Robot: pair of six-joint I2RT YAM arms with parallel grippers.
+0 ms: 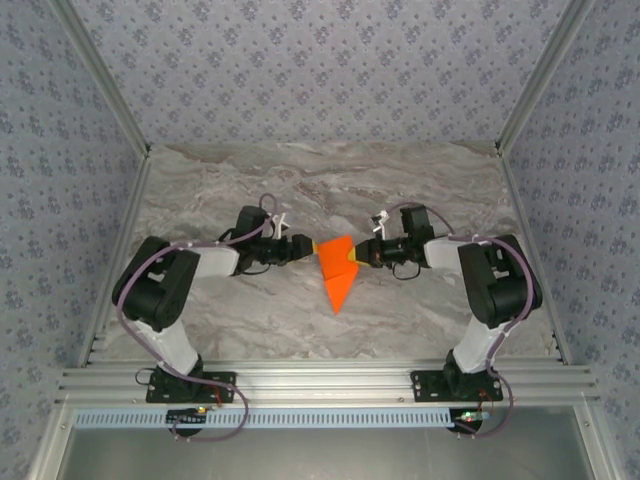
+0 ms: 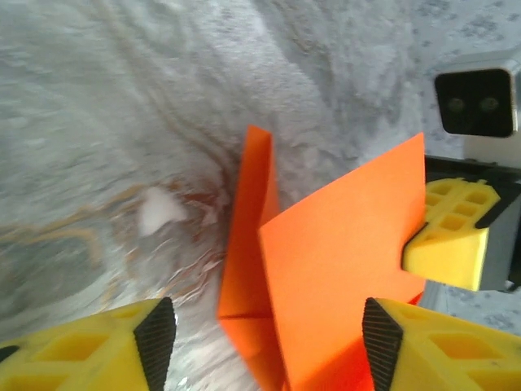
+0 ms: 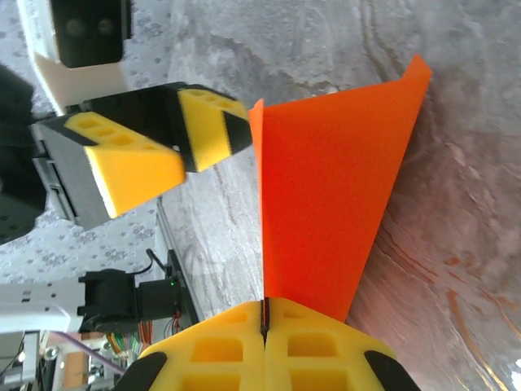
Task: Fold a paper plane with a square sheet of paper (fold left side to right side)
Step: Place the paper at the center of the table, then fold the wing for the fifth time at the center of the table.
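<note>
Paper (image 3: 326,187) in right fingers (image 3: 317,350), left fingers (image 2: 81,350) apart

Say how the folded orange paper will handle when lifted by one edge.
The thin, folded bright orange paper sheet probably holds shape: it juts from the shut right tool without drooping. Being so thin, it's likely light and would slide when pushed.

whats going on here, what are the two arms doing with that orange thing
Two robot arms are folding a sheet of orange paper into a plane at the middle of the marble table. The paper is already creased into a pointed shape, with one flap lifted off the table. The right hand is shut on the edge of that flap and holds it up. The left hand is open, its fingers apart on either side of the paper without gripping it.
</note>
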